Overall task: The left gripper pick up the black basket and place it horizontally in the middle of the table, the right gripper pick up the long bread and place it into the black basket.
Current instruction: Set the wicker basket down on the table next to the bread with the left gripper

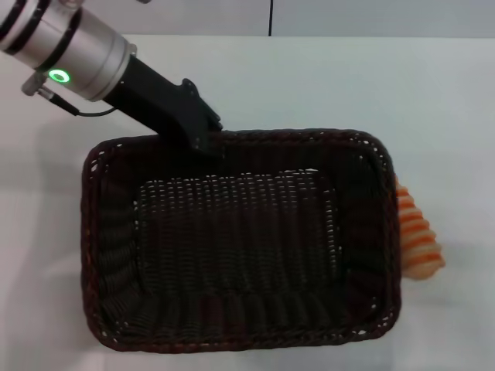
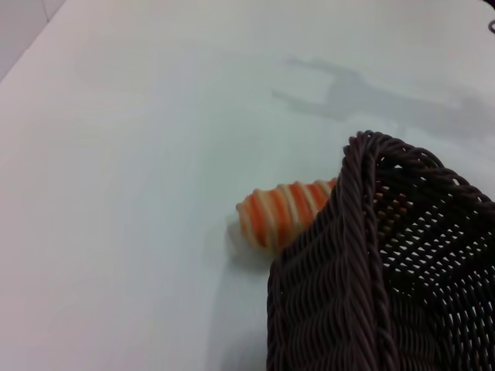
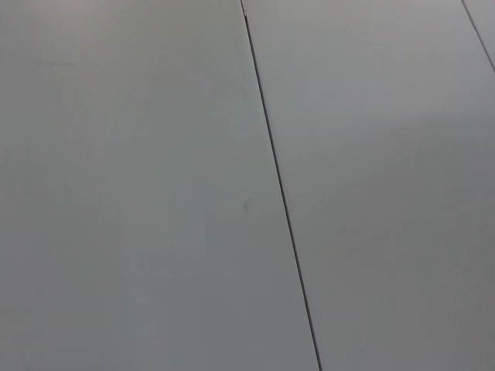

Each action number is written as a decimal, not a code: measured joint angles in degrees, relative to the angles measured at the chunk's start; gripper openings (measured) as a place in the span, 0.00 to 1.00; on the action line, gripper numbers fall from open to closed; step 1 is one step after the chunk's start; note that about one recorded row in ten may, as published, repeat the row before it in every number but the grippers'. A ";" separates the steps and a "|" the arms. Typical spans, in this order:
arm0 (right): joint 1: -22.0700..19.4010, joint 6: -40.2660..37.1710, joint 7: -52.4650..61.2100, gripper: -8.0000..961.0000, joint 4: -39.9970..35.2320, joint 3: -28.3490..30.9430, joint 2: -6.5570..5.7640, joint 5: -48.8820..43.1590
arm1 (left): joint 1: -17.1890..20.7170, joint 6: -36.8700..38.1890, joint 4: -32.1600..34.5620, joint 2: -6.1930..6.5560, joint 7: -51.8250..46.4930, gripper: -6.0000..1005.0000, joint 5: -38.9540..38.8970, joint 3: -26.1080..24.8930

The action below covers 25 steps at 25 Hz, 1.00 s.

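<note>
Black basket [image 1: 240,239] lies lengthwise, mid-table [image 1: 325,85], apparently placed or nearly so. Long bread [image 1: 418,239] is seen touching its right wall, not yet loaded. Left gripper [image 1: 207,139] is at the far rim; finger state cannot be told. Right gripper is not seen.

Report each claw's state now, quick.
Left claw: at the black basket far rim; open or closed cannot be told.
Right claw: not in view.

The bench [image 1: 309,77] is a plain white, smooth flat surface. The black basket [image 1: 240,239] sits at its centre, long side running 9 to 3 o'clock. The long bread [image 1: 418,239] lies on the bench at 3 o'clock, against the basket's outer wall.
</note>
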 joint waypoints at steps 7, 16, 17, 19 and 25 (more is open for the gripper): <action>-0.01 0.00 -0.24 0.87 0.00 -0.04 0.03 0.04 | -0.58 4.02 1.66 -0.68 -1.24 0.20 -1.87 0.44; -0.01 0.01 -0.30 0.87 0.00 -0.15 -0.02 0.01 | -1.27 4.64 2.36 -0.71 -2.11 0.45 -2.57 2.69; -0.02 0.01 -0.31 0.87 0.00 -0.20 -0.03 0.00 | -1.42 4.80 2.35 -0.72 -2.15 0.49 -2.59 2.88; -0.01 0.00 -0.32 0.87 0.00 -0.54 -0.03 0.00 | -1.49 5.19 1.79 -0.75 -1.94 0.56 -2.93 2.90; -0.02 0.00 -0.35 0.87 -0.05 -0.85 -0.12 0.06 | -0.56 8.60 -2.45 -0.88 -0.87 0.72 -4.63 3.37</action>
